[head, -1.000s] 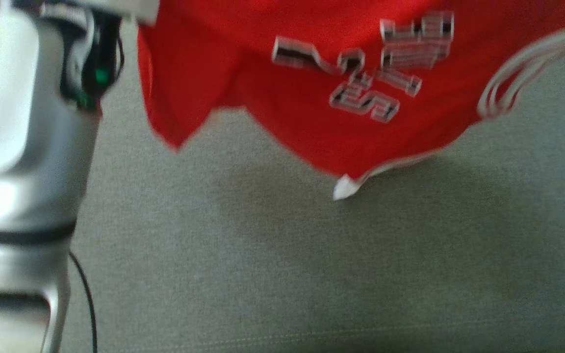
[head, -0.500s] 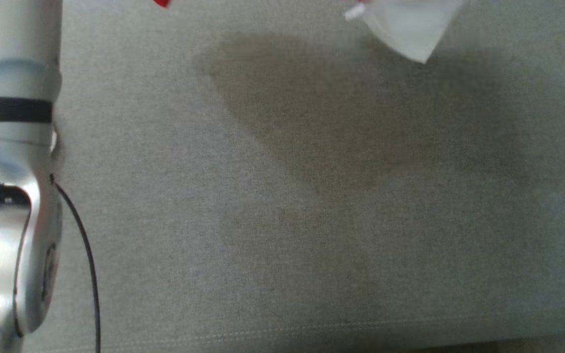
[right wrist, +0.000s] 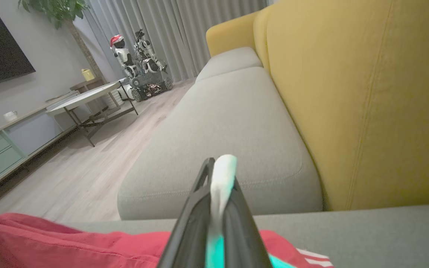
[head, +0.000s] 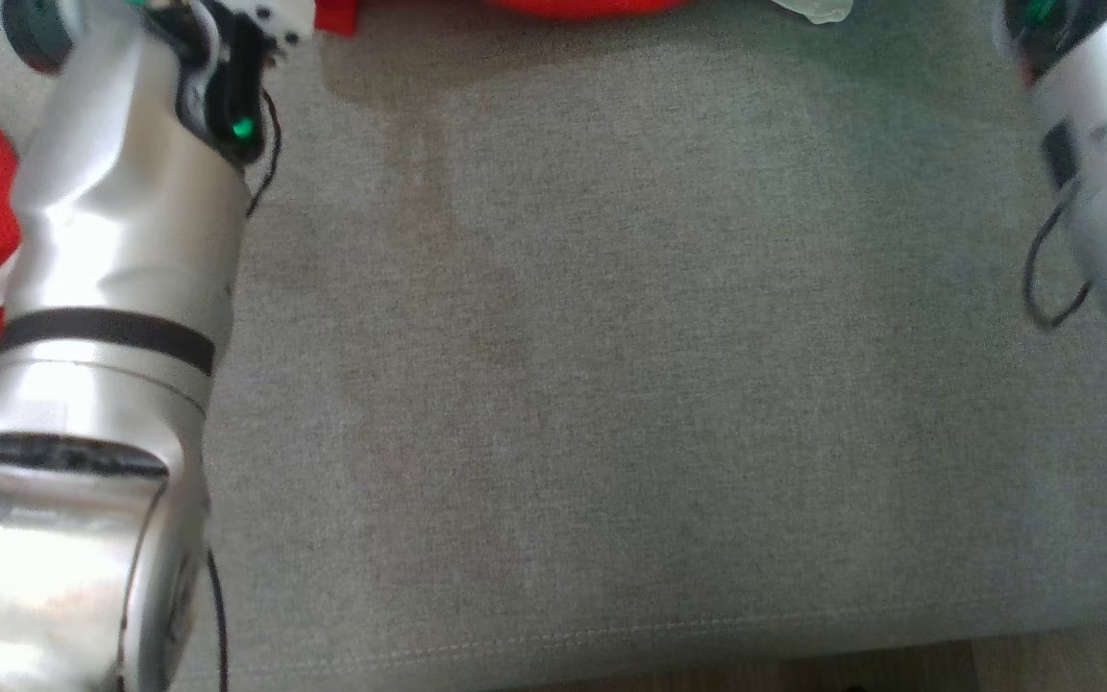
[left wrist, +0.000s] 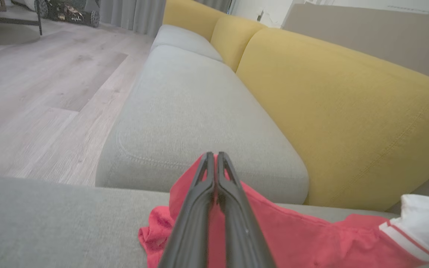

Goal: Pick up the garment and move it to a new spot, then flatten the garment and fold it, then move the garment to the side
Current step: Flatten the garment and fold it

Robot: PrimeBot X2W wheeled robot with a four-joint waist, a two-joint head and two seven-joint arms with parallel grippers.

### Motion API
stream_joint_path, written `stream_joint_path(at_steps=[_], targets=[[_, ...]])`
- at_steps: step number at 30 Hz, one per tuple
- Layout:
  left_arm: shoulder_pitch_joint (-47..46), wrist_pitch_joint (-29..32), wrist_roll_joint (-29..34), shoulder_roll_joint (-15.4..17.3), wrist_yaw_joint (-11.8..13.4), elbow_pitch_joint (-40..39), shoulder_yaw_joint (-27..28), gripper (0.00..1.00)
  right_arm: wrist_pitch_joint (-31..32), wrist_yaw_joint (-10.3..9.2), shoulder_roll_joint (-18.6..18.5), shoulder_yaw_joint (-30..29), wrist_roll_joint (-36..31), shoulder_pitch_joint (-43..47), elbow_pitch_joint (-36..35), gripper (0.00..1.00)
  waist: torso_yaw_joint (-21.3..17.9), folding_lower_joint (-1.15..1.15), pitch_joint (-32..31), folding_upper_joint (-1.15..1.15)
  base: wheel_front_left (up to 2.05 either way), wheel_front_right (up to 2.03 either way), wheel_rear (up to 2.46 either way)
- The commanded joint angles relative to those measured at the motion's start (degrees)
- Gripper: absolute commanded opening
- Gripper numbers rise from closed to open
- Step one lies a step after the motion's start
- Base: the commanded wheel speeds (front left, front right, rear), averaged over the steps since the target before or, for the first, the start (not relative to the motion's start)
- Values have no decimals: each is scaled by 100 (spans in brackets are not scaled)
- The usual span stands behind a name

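Red garment [left wrist: 292, 238] hangs stretched over the seat, its long axis running left to right between my left gripper [left wrist: 214, 156], pinched shut on it, and my right gripper [right wrist: 218, 162], clamped on its white trim [right wrist: 225, 165].

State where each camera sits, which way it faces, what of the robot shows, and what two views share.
Head view: on the head, facing down at the seat; left forearm, right forearm show.
Left wrist view: along the left gripper, shut on the garment.
Right wrist view: along the right gripper, shut on the garment.
Wrist views share the backrest.
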Motion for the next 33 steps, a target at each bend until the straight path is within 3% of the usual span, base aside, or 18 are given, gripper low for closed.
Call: stream_joint_path(at_steps=[1,7,13,20,27,33], targets=[[-5,-27,-38,177,-49,-238,155,0,-124,-4,40,106,85,125,-250,0,22,-1,37,0,0,0,0],[1167,-28,-56,144,-90,-899,477,0,-806,-4,-326,381,555,1493,-891,0,27,-1,31,0,0,0,0],[2494,-28,29,129,-126,-1727,742,0,-1014,-4,-654,360,826,2993,-1896,0,6,-1,-200,0,0,0,0],[4062,-28,87,120,-180,-2681,834,0,-1046,-4,-973,-514,653,5377,-3632,0,4,-1,-603,0,0,0,0],[5374,-23,177,165,-100,-3515,867,0,-504,-4,-745,-1351,117,7303,-5038,0,-46,-1,-974,0,0,0,0],[6541,206,140,164,285,-4524,948,0,471,-4,-268,-2061,-457,8458,-6025,0,-71,-1,-1281,0,0,0,0]])
